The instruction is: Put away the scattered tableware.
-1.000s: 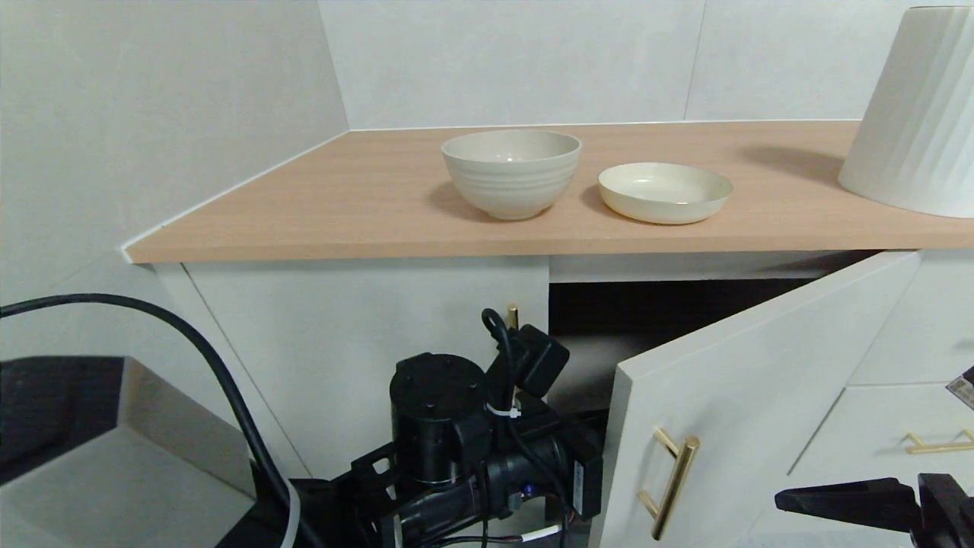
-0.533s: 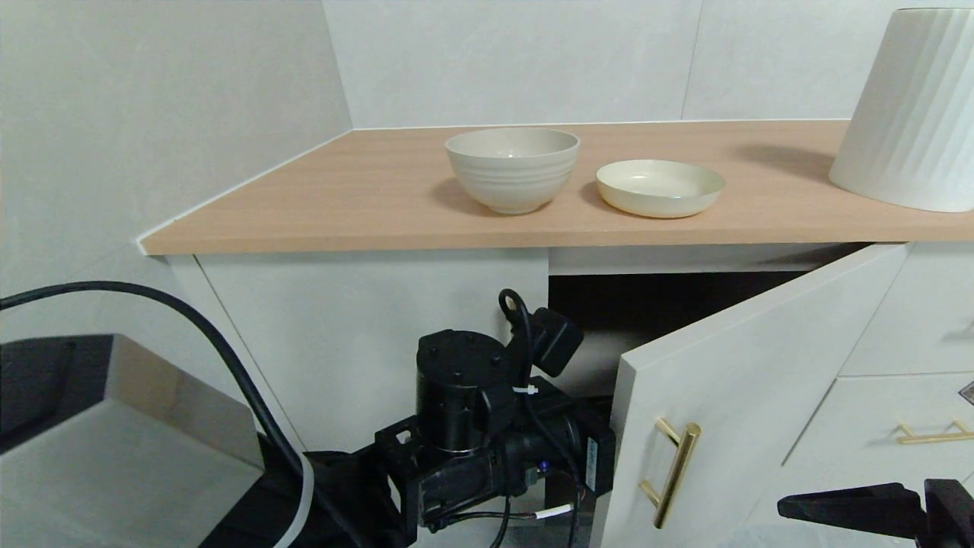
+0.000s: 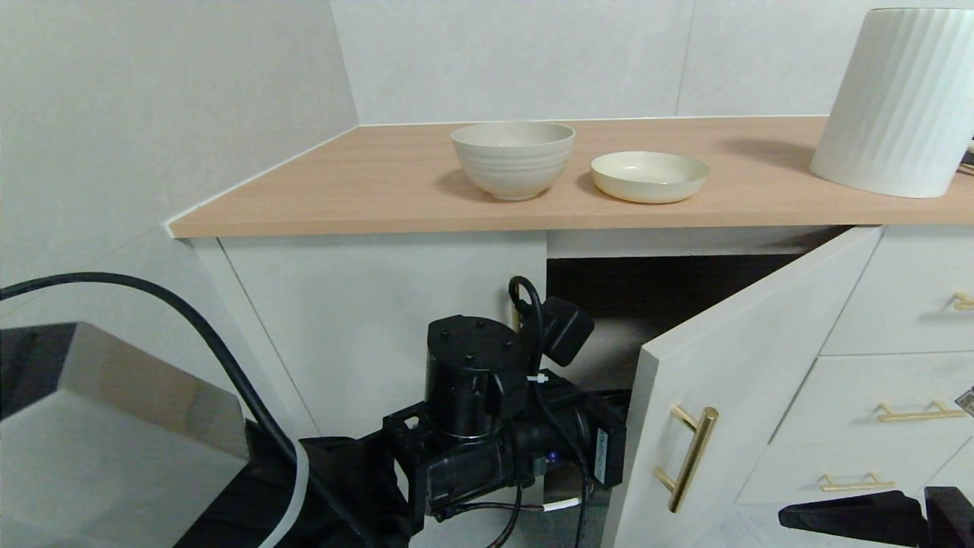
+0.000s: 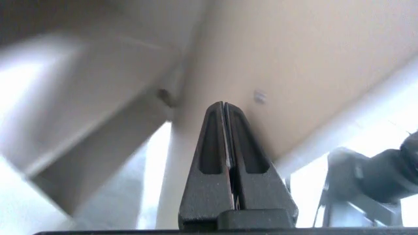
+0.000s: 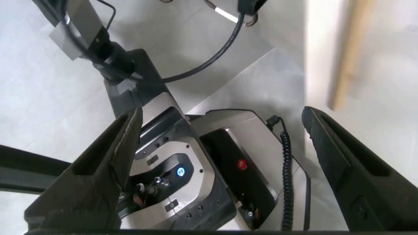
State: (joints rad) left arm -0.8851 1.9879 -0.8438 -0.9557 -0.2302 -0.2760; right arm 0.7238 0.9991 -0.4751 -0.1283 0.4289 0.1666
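A cream ribbed bowl (image 3: 511, 158) stands upright on the wooden counter (image 3: 365, 194). A shallow cream plate (image 3: 649, 176) sits just to its right, apart from it. My left arm's wrist (image 3: 494, 426) is low in front of the cabinet, at the edge of the dark opening (image 3: 654, 293). In the left wrist view my left gripper (image 4: 224, 108) is shut with nothing in it, close to a pale panel. Low at the right, my right gripper (image 5: 222, 117) is open and empty over the floor; one of its fingers (image 3: 852, 517) lies below the open door.
The white cabinet door (image 3: 730, 380) with a gold handle (image 3: 689, 457) is swung open towards me. Drawers with gold pulls (image 3: 913, 411) are to its right. A tall white ribbed cylinder (image 3: 890, 99) stands on the counter's right end. A wall closes the left side.
The head view has shifted: counter, bowl and plate now look smaller and farther off, and more of the drawers shows. Both arms stay low before the cabinet.
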